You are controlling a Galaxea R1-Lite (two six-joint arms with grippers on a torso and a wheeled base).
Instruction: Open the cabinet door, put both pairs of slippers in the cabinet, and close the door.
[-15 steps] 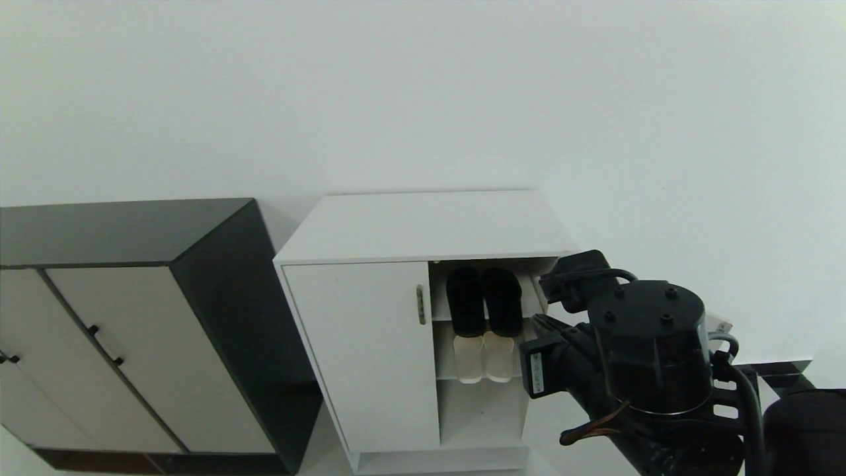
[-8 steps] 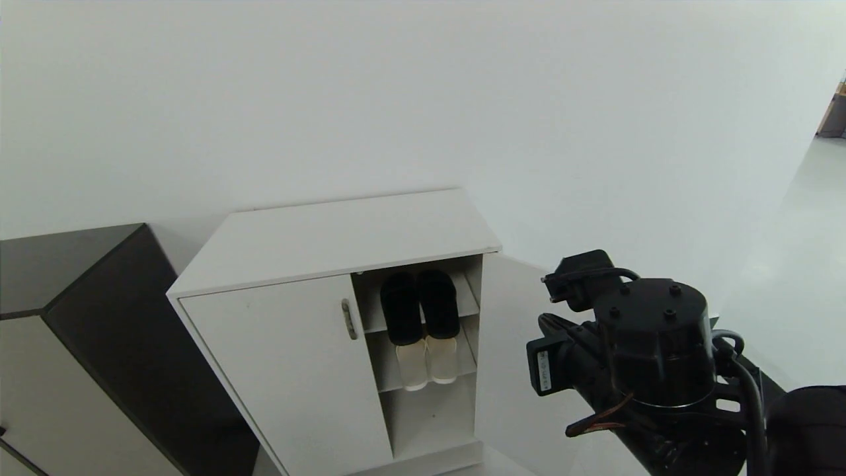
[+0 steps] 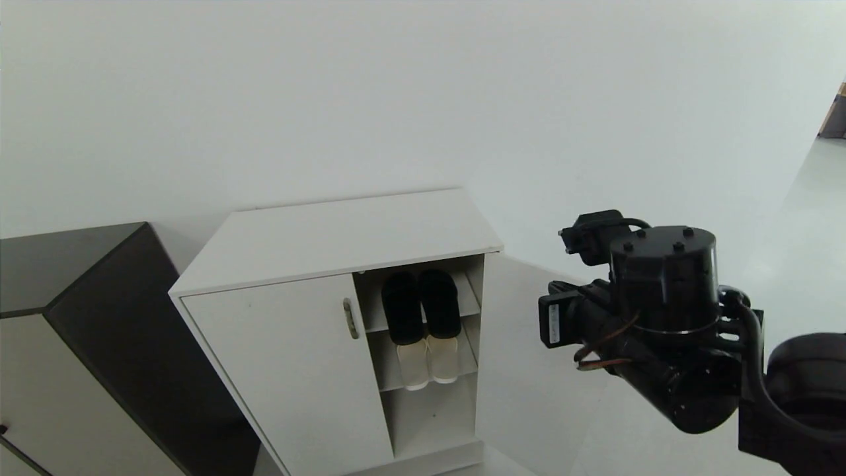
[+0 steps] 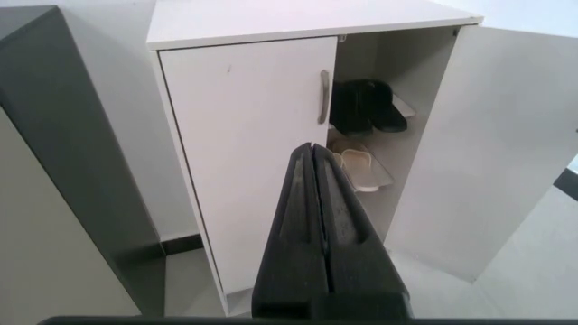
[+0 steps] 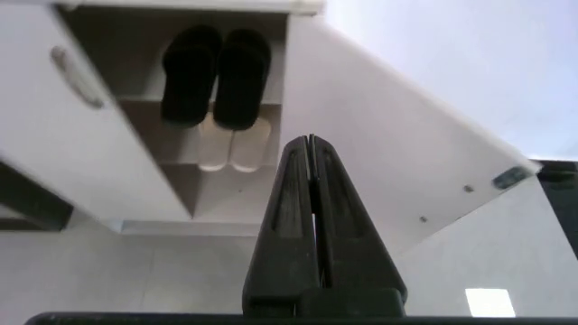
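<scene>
The white cabinet point(image 3: 344, 231) stands against the wall with its left door point(image 3: 284, 370) shut and its right door point(image 3: 522, 357) swung wide open to the cabinet's right. A small metal handle point(image 3: 347, 318) sits on the shut door's edge, just beside the opening. Both pairs of slippers lie inside the cabinet's open half. The black slippers point(image 3: 421, 306) are side by side on the top shelf, and the pale slippers point(image 3: 428, 362) are side by side on the shelf directly below. The left gripper point(image 4: 312, 149) hangs in front of the cabinet, facing the shut door near the handle. Its jaws are pressed flat together with nothing between them, and it is well apart from both pairs. The right gripper point(image 5: 311, 143) is in front of the open door, aimed toward its inner face. Its jaws are likewise closed on each other and hold nothing; the slippers lie to the left of its tips inside the cabinet, and it touches neither them nor the open door. A dark cabinet point(image 3: 79, 264) stands just to the left of the white cabinet.
</scene>
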